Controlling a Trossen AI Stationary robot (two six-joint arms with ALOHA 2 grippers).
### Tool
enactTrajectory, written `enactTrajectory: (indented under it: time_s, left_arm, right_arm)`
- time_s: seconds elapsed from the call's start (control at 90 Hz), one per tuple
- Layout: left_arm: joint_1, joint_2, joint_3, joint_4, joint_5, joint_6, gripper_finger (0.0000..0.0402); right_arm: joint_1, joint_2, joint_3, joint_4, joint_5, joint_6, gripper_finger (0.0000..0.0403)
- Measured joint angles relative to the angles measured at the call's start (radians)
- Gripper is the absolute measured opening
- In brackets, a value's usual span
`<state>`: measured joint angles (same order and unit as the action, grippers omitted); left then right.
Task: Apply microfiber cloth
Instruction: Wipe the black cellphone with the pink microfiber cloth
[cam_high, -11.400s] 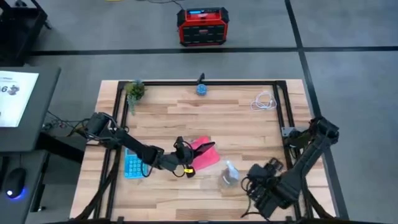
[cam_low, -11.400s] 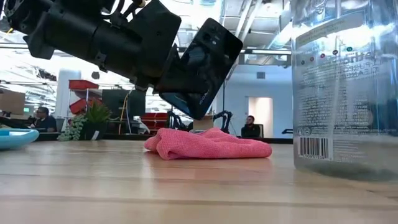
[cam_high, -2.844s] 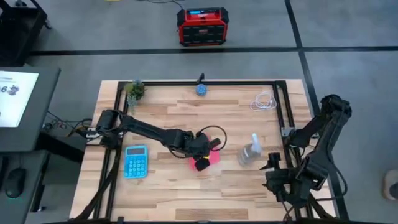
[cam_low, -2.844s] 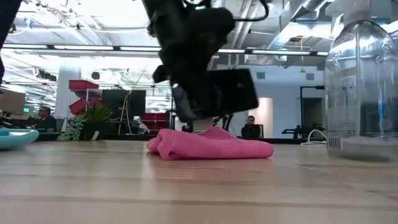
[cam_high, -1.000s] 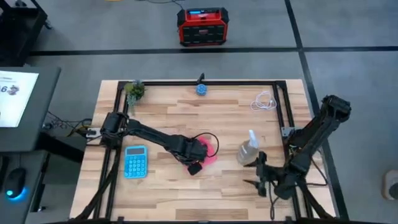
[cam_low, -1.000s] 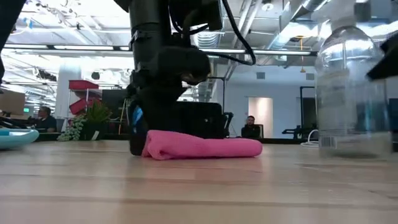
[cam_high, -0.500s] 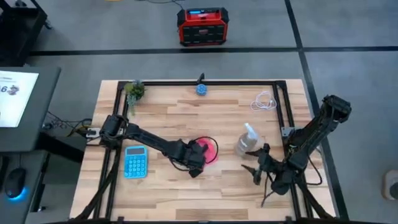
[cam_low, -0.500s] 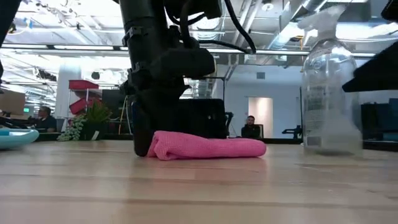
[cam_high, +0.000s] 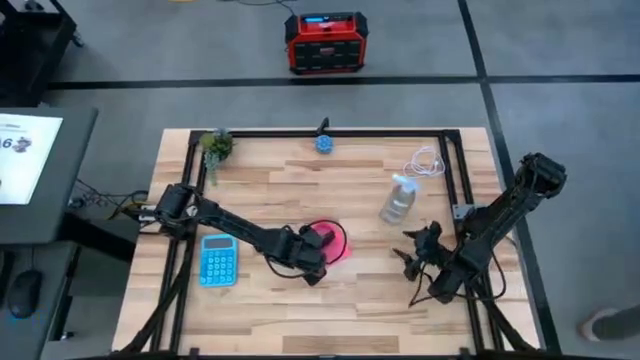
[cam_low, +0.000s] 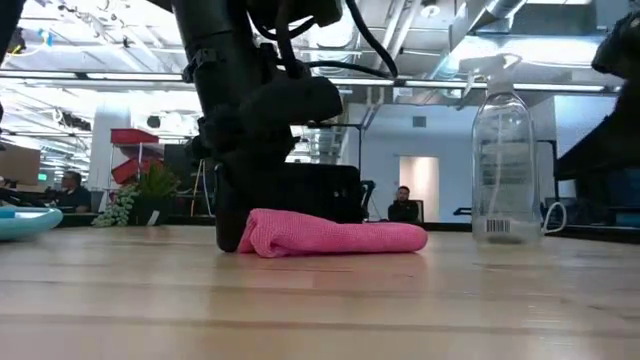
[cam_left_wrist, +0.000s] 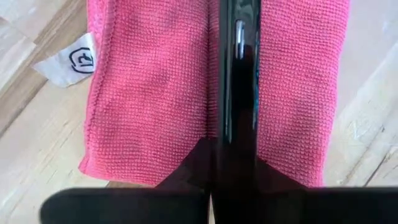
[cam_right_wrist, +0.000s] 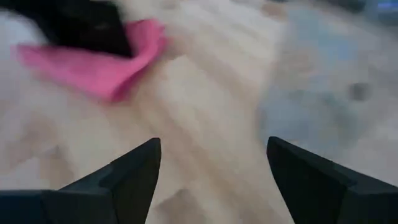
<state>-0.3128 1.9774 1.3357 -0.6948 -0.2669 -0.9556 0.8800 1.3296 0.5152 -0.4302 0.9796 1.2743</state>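
Two arms work the wooden table (cam_high: 260, 300), and the microfiber cloth (cam_high: 335, 240) serves as the landmark near its middle. From above, the cloth shows only as a small pink patch, half covered by the left gripper (cam_high: 312, 252), which reaches in from the side of the light-blue calculator (cam_high: 217, 260). The low view adds that the cloth (cam_low: 335, 236) lies as a flat folded roll on the tabletop, with the left gripper (cam_low: 260, 150) standing over its end and a dark flat slab upright behind it. The left wrist view gives what neither shows: the black phone (cam_left_wrist: 237, 93) held edge-on between the left fingers, its thin edge pressed down along the middle of the cloth (cam_left_wrist: 149, 93), and a white tag (cam_left_wrist: 69, 59) sticking out from the cloth's hem. The clear spray bottle (cam_high: 397, 199) stands upright, well apart from the cloth on the side away from the calculator; the low view shows its barcode label (cam_low: 500, 226). The right gripper (cam_high: 420, 252) hovers beyond the bottle's side of the cloth; its wrist view shows the two dark fingers (cam_right_wrist: 130, 174) spread wide with nothing between them, the cloth (cam_right_wrist: 93, 65) lying ahead.
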Motion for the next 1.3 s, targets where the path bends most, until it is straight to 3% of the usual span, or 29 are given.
enactTrajectory:
  time_s: [0.122,0.256,0.444,0.6,0.778,0.933,1.133,1.3]
  left_arm:
    - [0.004,-0.039,-0.005,-0.027,0.033,-0.029,0.0008]
    - [0.010,-0.109,-0.002,-0.033,0.052,-0.017,0.0008]
    - [0.063,-0.107,0.000,0.027,0.029,0.050,0.0008]
    - [0.085,-0.027,0.002,0.056,0.105,0.077,0.0008]
    - [0.076,-0.004,0.007,0.056,0.115,0.077,0.0008]
    - [0.048,-0.076,-0.002,-0.017,0.052,0.066,0.0008]
    - [-0.016,-0.188,0.000,-0.113,-0.190,-0.025,0.0008]
    - [-0.084,-0.243,-0.070,-0.076,-0.266,-0.138,0.0008]
  right_arm:
    - [0.000,0.000,0.000,0.211,-0.055,-0.232,0.0282]
    - [-0.015,0.000,0.001,0.338,-0.055,-0.375,0.0282]
    - [-0.055,0.000,0.001,0.361,-0.059,-0.408,0.0282]
    - [-0.081,0.000,0.001,0.366,-0.109,-0.408,0.0282]
    - [-0.089,0.000,0.001,0.397,-0.149,-0.463,0.0282]
    - [-0.129,0.000,0.002,0.570,-0.222,-0.635,0.0282]
    - [-0.212,0.000,0.002,0.813,-0.359,-0.946,0.0282]
    - [-0.323,0.000,0.002,0.890,-0.526,-1.027,0.0282]
